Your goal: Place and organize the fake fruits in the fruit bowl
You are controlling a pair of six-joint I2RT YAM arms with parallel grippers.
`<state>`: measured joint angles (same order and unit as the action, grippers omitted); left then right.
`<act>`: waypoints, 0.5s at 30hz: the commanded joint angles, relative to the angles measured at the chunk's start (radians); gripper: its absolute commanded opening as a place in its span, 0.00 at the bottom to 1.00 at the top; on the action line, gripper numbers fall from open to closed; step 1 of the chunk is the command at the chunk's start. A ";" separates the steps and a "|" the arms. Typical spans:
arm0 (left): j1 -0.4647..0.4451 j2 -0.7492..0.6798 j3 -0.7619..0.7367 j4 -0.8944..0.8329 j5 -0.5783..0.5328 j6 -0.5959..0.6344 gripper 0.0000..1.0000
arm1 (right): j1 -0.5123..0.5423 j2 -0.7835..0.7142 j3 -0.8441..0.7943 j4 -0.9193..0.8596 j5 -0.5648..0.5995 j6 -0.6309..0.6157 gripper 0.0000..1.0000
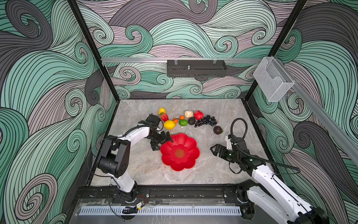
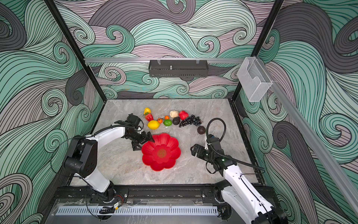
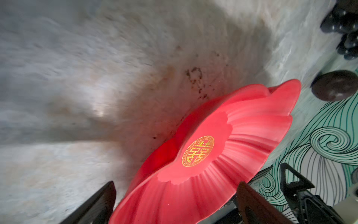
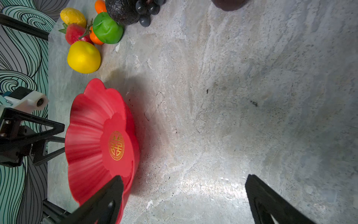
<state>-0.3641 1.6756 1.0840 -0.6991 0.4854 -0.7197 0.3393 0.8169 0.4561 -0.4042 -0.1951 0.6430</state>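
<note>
The red flower-shaped fruit bowl (image 1: 180, 152) (image 2: 160, 152) sits empty mid-table, a gold emblem at its centre. The fake fruits lie in a row behind it: lemon (image 1: 169, 124), lime (image 1: 183, 122), strawberry (image 1: 164, 117), two tiny oranges, beige lump (image 1: 188, 113), grape bunch (image 1: 206, 121) and a brown lump (image 1: 218, 130) apart at the right. My left gripper (image 1: 163, 145) (image 3: 176, 186) hangs open at the bowl's far-left rim (image 3: 222, 155), holding nothing. My right gripper (image 1: 214, 150) (image 4: 184, 179) is open over bare table right of the bowl (image 4: 100, 139).
Patterned walls and black frame posts close in the marble table (image 1: 213, 108) on three sides. A black tray (image 1: 196, 68) hangs on the back rail and a clear box (image 1: 273, 80) on the right rail, both above the table.
</note>
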 commanded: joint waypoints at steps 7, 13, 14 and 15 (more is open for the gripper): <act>-0.178 0.073 0.124 0.008 -0.032 -0.020 0.99 | 0.000 -0.013 0.074 -0.067 0.066 -0.006 0.99; -0.180 0.017 0.126 -0.060 -0.096 0.047 0.99 | -0.002 -0.003 0.127 -0.088 0.095 -0.014 0.99; -0.179 -0.005 0.130 -0.088 -0.140 0.068 0.99 | -0.002 0.006 0.143 -0.090 0.096 -0.019 0.99; -0.179 -0.036 0.132 -0.122 -0.200 0.090 0.99 | -0.003 0.018 0.160 -0.093 0.097 -0.026 0.99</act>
<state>-0.5503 1.7203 1.1797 -0.7185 0.4080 -0.6945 0.3382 0.8181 0.5648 -0.4778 -0.1291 0.6384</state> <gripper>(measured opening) 0.986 0.992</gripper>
